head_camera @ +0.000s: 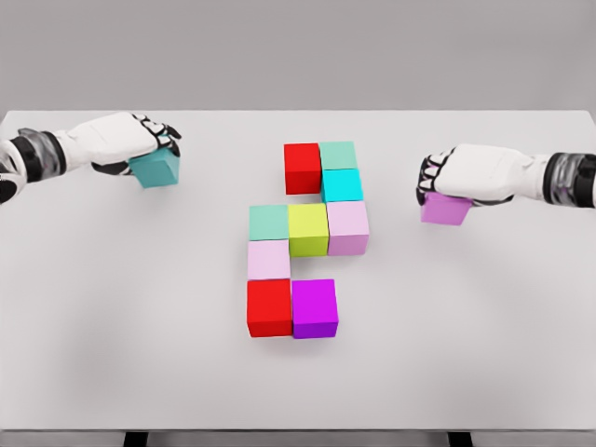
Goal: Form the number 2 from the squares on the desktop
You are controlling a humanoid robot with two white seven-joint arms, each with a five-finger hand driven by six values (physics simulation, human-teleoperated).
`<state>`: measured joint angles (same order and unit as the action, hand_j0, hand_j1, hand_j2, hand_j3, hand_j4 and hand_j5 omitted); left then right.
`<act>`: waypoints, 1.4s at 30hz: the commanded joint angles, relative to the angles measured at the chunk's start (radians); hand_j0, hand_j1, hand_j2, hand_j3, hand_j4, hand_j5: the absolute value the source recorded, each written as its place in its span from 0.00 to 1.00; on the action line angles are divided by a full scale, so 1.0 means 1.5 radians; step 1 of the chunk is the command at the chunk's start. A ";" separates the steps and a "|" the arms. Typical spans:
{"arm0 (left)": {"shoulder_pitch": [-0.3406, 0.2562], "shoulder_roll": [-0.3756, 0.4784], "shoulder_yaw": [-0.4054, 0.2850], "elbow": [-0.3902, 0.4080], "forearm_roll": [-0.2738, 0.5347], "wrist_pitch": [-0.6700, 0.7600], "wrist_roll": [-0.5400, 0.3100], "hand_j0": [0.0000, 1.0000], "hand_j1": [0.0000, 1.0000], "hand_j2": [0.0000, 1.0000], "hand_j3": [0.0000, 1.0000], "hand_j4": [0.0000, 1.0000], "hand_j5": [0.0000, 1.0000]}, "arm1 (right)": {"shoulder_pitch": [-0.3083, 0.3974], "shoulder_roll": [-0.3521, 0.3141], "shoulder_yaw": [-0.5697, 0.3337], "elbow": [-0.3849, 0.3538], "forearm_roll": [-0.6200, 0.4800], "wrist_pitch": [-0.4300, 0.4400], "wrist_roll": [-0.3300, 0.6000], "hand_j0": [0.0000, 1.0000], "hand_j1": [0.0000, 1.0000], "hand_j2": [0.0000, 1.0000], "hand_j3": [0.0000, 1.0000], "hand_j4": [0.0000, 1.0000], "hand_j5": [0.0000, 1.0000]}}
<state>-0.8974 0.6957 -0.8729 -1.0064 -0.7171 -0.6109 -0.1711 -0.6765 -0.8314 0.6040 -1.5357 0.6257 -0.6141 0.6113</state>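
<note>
Left hand [130, 142] gripped teal cube [155, 169] — right hand [466, 172] clutched violet cube [445, 209]; nine-cube cluster [307, 230] sat mid-table [112, 326].

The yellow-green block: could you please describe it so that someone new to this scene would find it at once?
Start at the cluster of coloured blocks in the middle of the white table. Its middle row holds three blocks side by side: a pale green block, then the yellow-green block, then a pale pink block. It is the only yellow-green one, sitting in the centre of that row.

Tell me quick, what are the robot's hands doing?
Left hand: closed on a teal cube.
Right hand: closed on a purple cube.
</note>
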 commanded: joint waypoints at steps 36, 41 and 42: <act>-0.050 -0.170 0.002 0.058 -0.004 0.000 -0.014 0.72 0.72 0.72 0.72 0.72 0.72 | 0.183 -0.035 -0.062 -0.154 -0.098 0.002 0.000 0.46 0.46 0.46 0.46 0.46 0.46; -0.050 -0.184 0.002 0.058 -0.004 0.000 -0.022 0.72 0.72 0.72 0.72 0.72 0.72 | 0.190 -0.015 -0.058 -0.154 -0.098 0.002 0.000 0.46 0.46 0.46 0.46 0.46 0.46; -0.050 -0.185 0.002 0.058 -0.004 0.000 -0.022 0.71 0.71 0.71 0.71 0.71 0.71 | 0.196 -0.015 -0.057 -0.154 -0.098 0.002 0.000 0.46 0.46 0.46 0.46 0.46 0.46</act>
<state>-0.9725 0.4239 -0.8710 -0.9187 -0.7282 -0.6120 -0.2000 -0.3789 -0.8613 0.5156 -1.7669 0.4853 -0.6139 0.6110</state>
